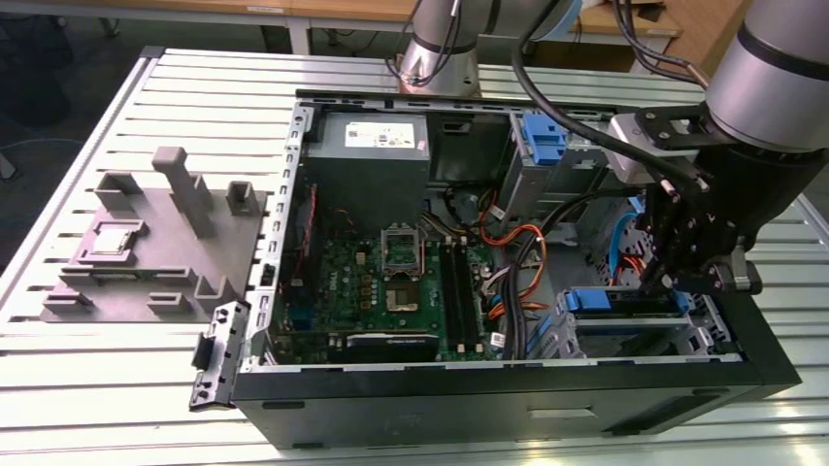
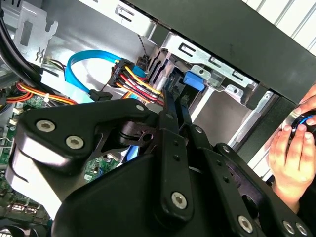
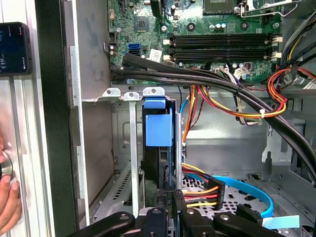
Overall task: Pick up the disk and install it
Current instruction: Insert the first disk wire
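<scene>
Gripper sits low inside the open PC case, at about 3 o'clock of the motherboard in the exterior view, right over the drive cage by the case's front wall. Fingers look pinched close together on the edge of the disk, which stands on edge in the cage slot w/ its blue frame tab facing the cam in the first wrist view. So: clenched on the disk, as far as the links in the second wrist view show; actual pad contact is hidden.

Step in hand, by my read: install, not pickup. Disk is already partway down in the bay, between the cage's metal rails.

SATA/power cable bundle lies just beside the slot, at roughly 4 o'clock of the disk in the first wrist view; the blue SATA cable loops near it too. Seating calls for a straight push along the rails, no tilt, keeping clear of those plugs.

A person's hand rests outside the case.
</scene>
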`<state>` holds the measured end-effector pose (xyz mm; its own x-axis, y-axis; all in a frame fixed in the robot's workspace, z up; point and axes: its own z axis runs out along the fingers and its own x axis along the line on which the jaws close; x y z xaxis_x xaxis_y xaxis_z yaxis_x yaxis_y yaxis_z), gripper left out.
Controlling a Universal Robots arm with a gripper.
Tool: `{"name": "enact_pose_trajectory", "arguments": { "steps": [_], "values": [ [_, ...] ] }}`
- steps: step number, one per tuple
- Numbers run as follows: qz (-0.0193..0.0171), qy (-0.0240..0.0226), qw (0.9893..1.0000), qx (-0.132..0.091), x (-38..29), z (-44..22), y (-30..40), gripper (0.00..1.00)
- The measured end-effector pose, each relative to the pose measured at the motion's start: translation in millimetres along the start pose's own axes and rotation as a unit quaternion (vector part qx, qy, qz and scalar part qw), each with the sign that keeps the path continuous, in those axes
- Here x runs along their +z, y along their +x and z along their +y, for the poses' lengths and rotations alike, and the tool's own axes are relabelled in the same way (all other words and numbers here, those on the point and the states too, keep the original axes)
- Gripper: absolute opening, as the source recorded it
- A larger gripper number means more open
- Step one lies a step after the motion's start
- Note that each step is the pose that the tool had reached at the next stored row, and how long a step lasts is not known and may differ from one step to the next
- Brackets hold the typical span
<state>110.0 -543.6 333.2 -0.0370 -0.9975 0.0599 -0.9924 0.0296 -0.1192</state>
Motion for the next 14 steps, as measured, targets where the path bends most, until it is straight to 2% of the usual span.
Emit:
{"name": "enact_pose_trajectory", "arguments": {
  "steps": [14],
  "values": [
    [0.0007,-0.0002,1.0,0.003,6.1,0.7,-0.3,0.16]
  ]
}}
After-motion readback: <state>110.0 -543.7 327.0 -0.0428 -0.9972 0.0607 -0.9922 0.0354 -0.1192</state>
